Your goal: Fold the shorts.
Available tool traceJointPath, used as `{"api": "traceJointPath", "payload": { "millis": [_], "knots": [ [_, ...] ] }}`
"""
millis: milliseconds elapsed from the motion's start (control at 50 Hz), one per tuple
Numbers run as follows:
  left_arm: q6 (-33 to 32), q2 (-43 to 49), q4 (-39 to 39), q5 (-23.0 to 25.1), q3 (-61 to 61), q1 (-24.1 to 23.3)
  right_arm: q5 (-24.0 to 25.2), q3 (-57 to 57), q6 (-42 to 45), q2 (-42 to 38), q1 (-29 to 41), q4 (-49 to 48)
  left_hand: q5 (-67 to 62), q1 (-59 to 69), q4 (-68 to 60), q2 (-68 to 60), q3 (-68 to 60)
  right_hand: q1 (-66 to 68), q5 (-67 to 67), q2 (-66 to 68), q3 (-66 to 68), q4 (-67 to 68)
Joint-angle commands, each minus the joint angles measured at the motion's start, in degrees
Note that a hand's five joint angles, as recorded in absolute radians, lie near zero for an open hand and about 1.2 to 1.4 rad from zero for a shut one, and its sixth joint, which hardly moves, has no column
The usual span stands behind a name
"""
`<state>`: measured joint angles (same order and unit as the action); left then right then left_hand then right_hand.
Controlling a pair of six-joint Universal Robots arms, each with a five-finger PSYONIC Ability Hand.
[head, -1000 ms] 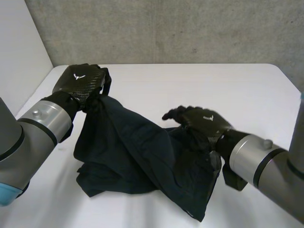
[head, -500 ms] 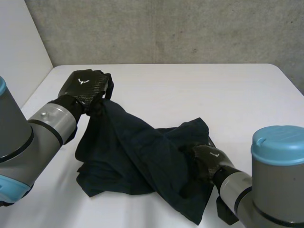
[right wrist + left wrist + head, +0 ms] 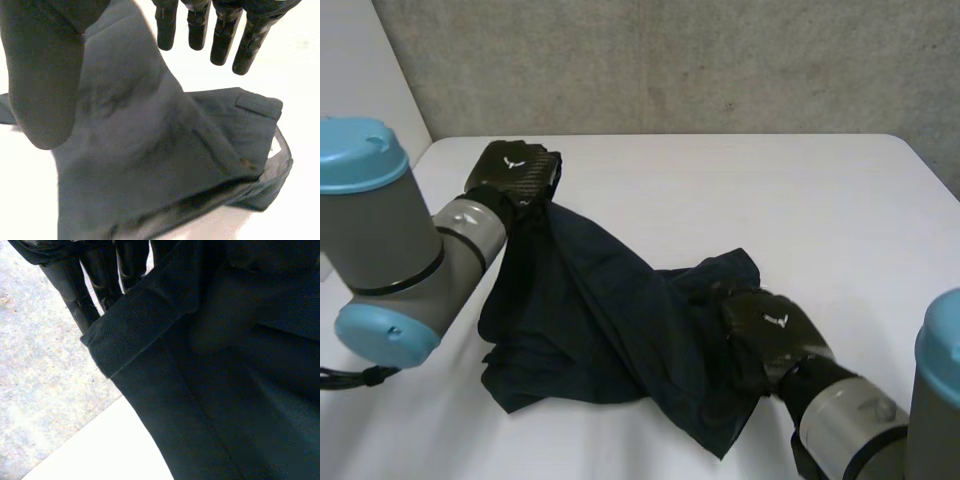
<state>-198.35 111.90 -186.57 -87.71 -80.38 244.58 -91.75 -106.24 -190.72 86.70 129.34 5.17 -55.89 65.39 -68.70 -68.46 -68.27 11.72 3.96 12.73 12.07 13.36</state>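
- At upper left, left hand [image 3: 515,170] is gripping a raised edge of the shorts [image 3: 590,310], which are lying bunched at frame centre.
- Right hand [image 3: 772,325], spread open, is poised over the lower-right cloth; it should be pinning that cloth while the raised edge crosses.

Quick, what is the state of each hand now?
Left hand: shut on an edge of the shorts, held up.
Right hand: open, fingers straight over the shorts.
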Motion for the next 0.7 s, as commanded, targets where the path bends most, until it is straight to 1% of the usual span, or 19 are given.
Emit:
{"api": "traceJointPath", "payload": {
  "millis": [20, 140, 260, 360, 380, 400, 440, 460, 480, 500, 540, 620, 640, 700],
  "knots": [
    [0.16, 2.09, 0.06, -1.67, 2.34, -1.12, -2.28, -3.01, -0.97, -3.54, 3.02, -3.22, -14.11, 14.61, -11.30, -11.54, -11.73, -1.72, -3.96, -2.73, -2.07, -3.36],
    [0.33, 3.23, -0.02, -1.67, 2.51, -1.03, -8.08, -2.22, -1.06, -7.15, 8.12, -6.92, -14.11, 14.61, -11.30, -11.54, -11.73, -1.72, -3.96, -2.73, -2.07, -3.36],
    [0.77, 4.02, -0.11, -1.67, 2.86, -1.12, -13.00, -0.12, -0.18, -13.03, 9.62, -11.49, -14.11, 14.61, -11.30, -11.54, -11.73, 0.37, -1.87, -0.64, 0.03, -1.27],
    [1.56, 4.20, -0.02, -1.67, 2.78, -1.03, -15.03, 2.26, -0.09, -17.25, 10.76, -12.55, -14.11, 14.61, -11.30, -11.54, -11.73, 2.73, 0.48, 1.72, 2.38, 1.09],
    [1.65, 4.20, -0.02, -1.59, 2.78, -0.95, -15.30, 2.78, -0.09, -18.04, 10.93, -12.46, -14.11, 14.61, -11.30, -11.54, -11.73, 5.06, 2.82, 4.06, 4.72, 3.43],
    [1.91, 4.20, -0.02, -1.58, 2.78, -0.86, -15.65, 3.75, 0.00, -19.71, 11.37, -12.64, -14.11, 14.61, -11.30, -11.54, -11.73, 14.25, 12.01, 13.24, 13.90, 12.61],
    [2.18, 4.20, -0.02, -1.58, 2.78, -0.68, -16.17, 4.54, 0.00, -20.95, 11.81, -13.16, -14.11, 14.61, -11.30, -11.54, -11.73, 27.39, 25.15, 26.38, 27.05, 25.75],
    [2.18, 4.20, 0.06, -1.58, 2.69, -0.60, -16.61, 4.81, 0.00, -21.39, 11.90, -13.51, -14.11, 14.61, -11.30, -11.54, -11.73, 37.29, 35.04, 36.28, 36.94, 35.65],
    [2.26, 4.20, 0.06, -1.58, 2.60, -0.42, -17.31, 5.24, 0.17, -21.74, 11.82, -14.21, -14.11, 14.61, -11.30, -11.54, -11.73, 59.20, 56.96, 58.19, 58.86, 57.56],
    [2.27, 4.11, 0.15, -1.58, 2.60, -0.42, -17.58, 5.42, 0.35, -21.66, 11.73, -14.57, -14.11, 14.61, -11.30, -11.54, -11.73, 67.91, 65.67, 66.90, 67.57, 66.27],
    [2.18, 4.11, 0.24, -1.50, 2.51, -0.33, -17.67, 5.86, 1.31, -21.31, 11.03, -15.53, -14.11, 14.61, -11.30, -11.54, -11.73, 68.28, 66.04, 67.27, 67.93, 66.64],
    [1.83, 3.50, 0.42, -1.23, 1.99, -0.51, -16.01, 9.02, 9.03, -18.15, 9.01, -17.21, -14.11, 14.61, -11.30, -11.54, -11.73, 68.28, 66.04, 67.27, 67.93, 66.64],
    [1.74, 3.32, 0.59, -1.23, 2.07, -0.42, -14.00, 11.64, 13.75, -16.75, 6.13, -17.29, -14.11, 14.61, -11.30, -11.54, -11.73, 68.28, 66.04, 67.27, 67.93, 66.64],
    [1.65, 2.97, 0.85, -1.15, 2.07, -0.33, -10.83, 16.22, 22.38, -15.42, -0.20, -16.86, -14.11, 14.61, -11.30, -11.54, -11.73, 68.28, 66.04, 67.27, 67.93, 66.64]
  ]
}}
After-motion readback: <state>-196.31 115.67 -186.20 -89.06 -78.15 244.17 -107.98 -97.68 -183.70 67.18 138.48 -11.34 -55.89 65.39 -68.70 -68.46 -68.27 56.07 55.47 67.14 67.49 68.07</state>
